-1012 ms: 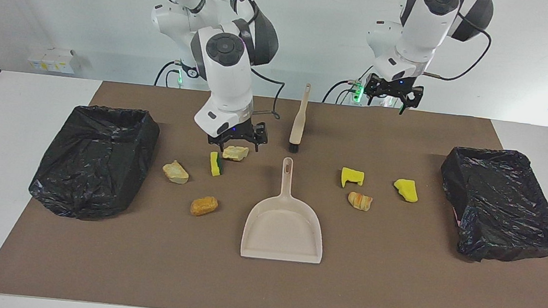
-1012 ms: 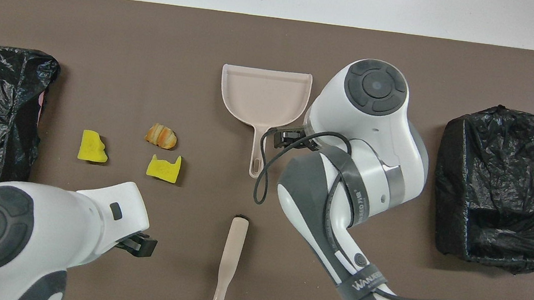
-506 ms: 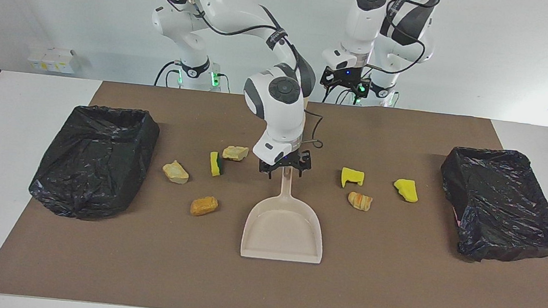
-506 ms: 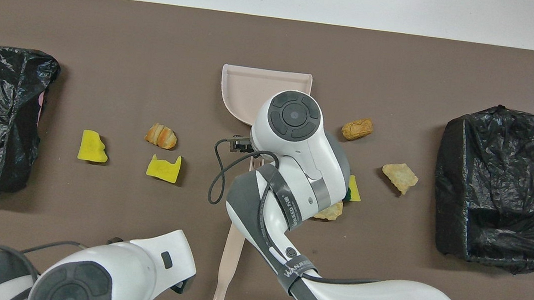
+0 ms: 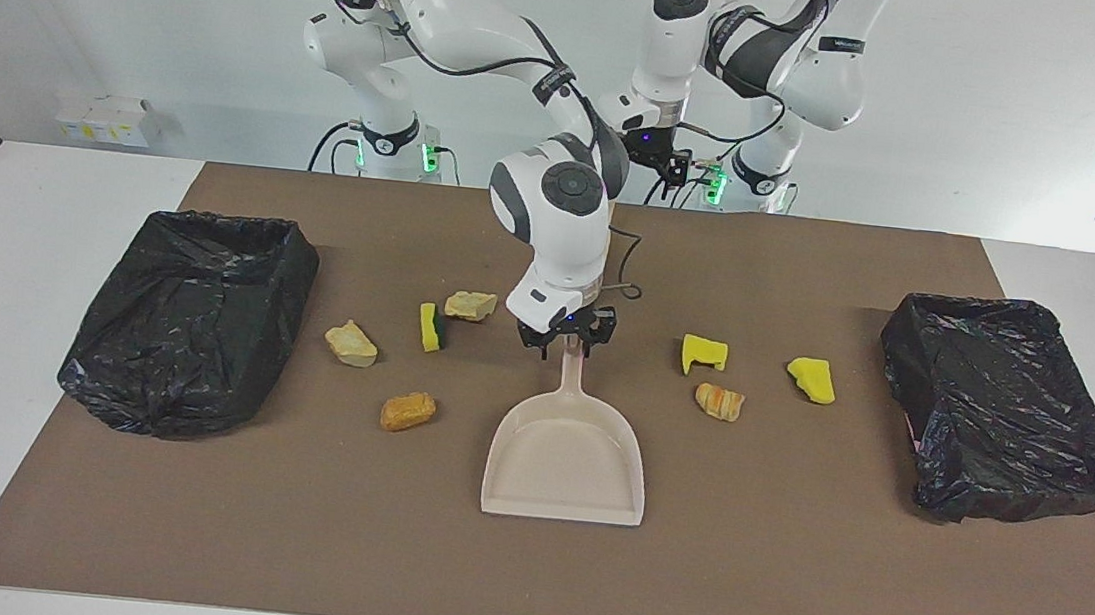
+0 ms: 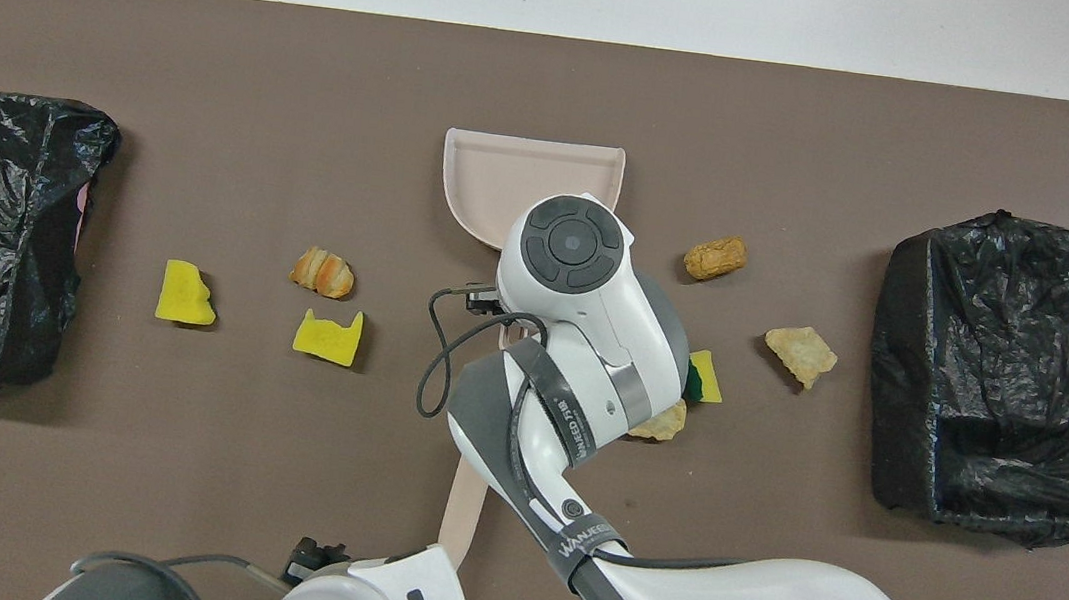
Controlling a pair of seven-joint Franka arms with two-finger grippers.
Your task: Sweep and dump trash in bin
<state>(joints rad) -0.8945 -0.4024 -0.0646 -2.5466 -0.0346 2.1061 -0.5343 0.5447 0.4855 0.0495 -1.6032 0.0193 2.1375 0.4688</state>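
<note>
Seven trash pieces: none is in the dustpan point(image 5: 565, 460) yet; all lie on the tabletop point(image 5: 24, 317).
Four pieces, toward the right arm's end from the dustpan: tan lump point(image 5: 351, 343), green-backed sponge point(image 5: 430, 326), beige lump point(image 5: 470, 305), orange lump point(image 5: 408, 411).
Three pieces, toward the left arm's end from the dustpan: notched yellow sponge point(image 5: 704, 354), striped lump point(image 5: 719, 401), plain yellow sponge point(image 5: 811, 379).
Bins: two black-bagged bins point(image 5: 190, 318) point(image 5: 1010, 407) are set well apart from the dustpan, one at each end.
Right claw point(image 5: 567, 335): it is placed at the robot-side tip of the dustpan handle point(image 5: 569, 380). It is still apart, not yet clamped on the handle.
Left claw point(image 5: 667, 165): it is held apart and empty, raised near the brush point(image 6: 463, 503), which lies nearer to the robots than the dustpan.
Change, right arm: a second ago the right claw was higher up, near the beige lump; it has since been carried across to the dustpan handle.
Change, left arm: the left claw has been swung from the left arm's end inward toward the brush.
Unchanged: the dustpan, the visible part of the brush and all seven pieces are found where they were.
Meaning for the task: the tool-pickup step is judged to be in hand, dustpan for the right arm and probably brush for the left. Sweeping and dumping are not yet begun.
</note>
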